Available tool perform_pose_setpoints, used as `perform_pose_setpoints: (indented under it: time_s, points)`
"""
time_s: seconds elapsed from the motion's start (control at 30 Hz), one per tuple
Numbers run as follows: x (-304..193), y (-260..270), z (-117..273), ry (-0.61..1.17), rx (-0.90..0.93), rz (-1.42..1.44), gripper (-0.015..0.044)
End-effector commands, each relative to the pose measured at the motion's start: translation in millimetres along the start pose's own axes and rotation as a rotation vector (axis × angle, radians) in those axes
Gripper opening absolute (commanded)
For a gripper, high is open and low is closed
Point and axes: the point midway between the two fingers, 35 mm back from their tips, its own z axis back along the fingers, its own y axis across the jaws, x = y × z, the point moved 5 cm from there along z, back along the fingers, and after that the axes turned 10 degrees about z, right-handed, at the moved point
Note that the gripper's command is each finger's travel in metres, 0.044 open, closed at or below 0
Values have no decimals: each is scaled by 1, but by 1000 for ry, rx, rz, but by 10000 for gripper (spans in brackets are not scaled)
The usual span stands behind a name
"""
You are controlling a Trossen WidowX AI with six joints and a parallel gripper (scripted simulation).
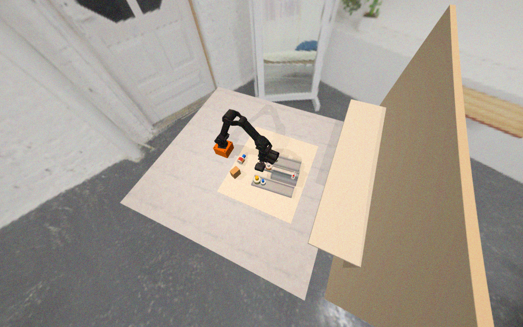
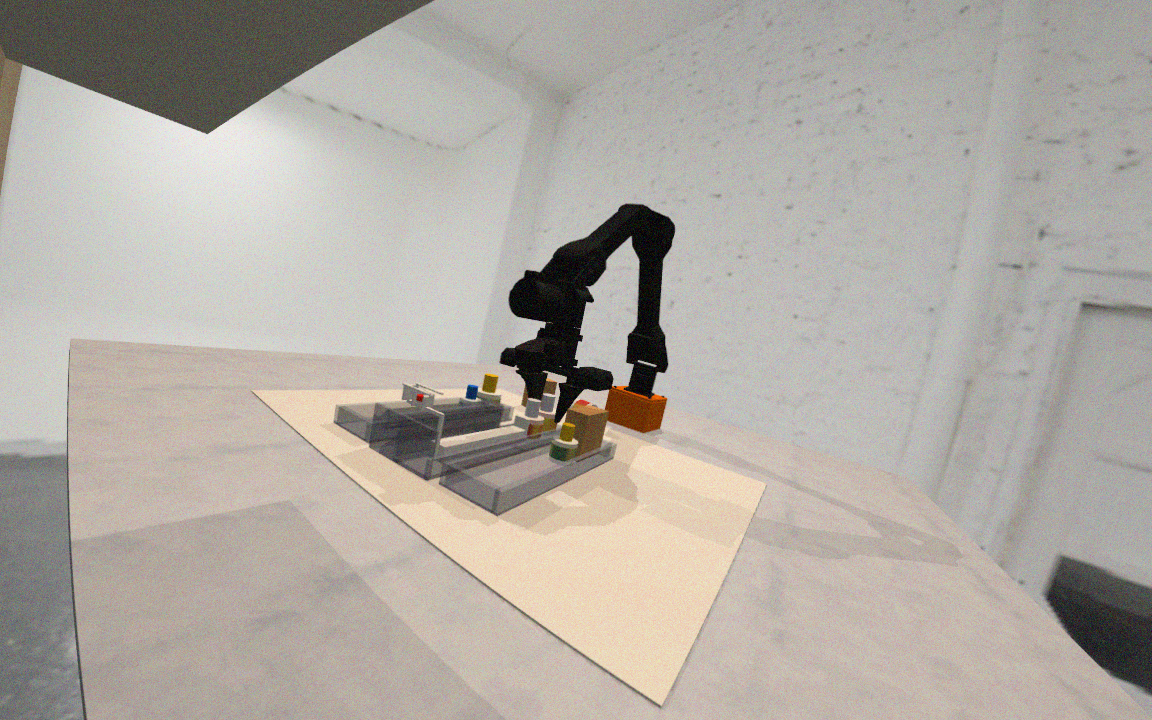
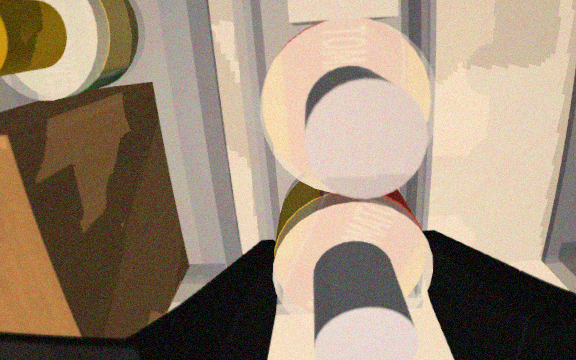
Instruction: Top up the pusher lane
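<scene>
My gripper (image 2: 548, 408) (image 3: 348, 249) is shut on a jar (image 2: 549, 423) (image 3: 293, 290) with a pale lid and grey-white cap and a yellow and red body. It holds the jar roughly upright at the front end of the middle lane (image 3: 263, 150). A matching jar (image 1: 268, 166) (image 2: 527, 420) (image 3: 283, 100) stands in that lane just behind it, the two touching or nearly so. A white piece (image 3: 343, 7) shows behind the lane jar. The pusher's red mark (image 1: 293, 175) (image 2: 420, 397) is farther back. Whether the held jar touches the lane floor, and the low front stop, I cannot tell.
A tall brown box (image 2: 587, 429) (image 3: 118, 215) stands close beside my gripper. A yellow-capped green jar (image 2: 564, 450) (image 3: 80, 55) is in the lane beyond it. The other side lane (image 1: 275, 188) holds yellow-capped and blue-capped jars. A red-and-white jar (image 1: 240, 160) and a wooden block (image 1: 235, 172) are near the base.
</scene>
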Motion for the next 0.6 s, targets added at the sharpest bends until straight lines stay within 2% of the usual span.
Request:
perform_pose_setpoints:
  time_s: [0.0, 0.57]
  points:
    - [5, -1, 0, -25, -9, -2, 0]
    - [4, -1, -4, -25, -9, -2, 0]
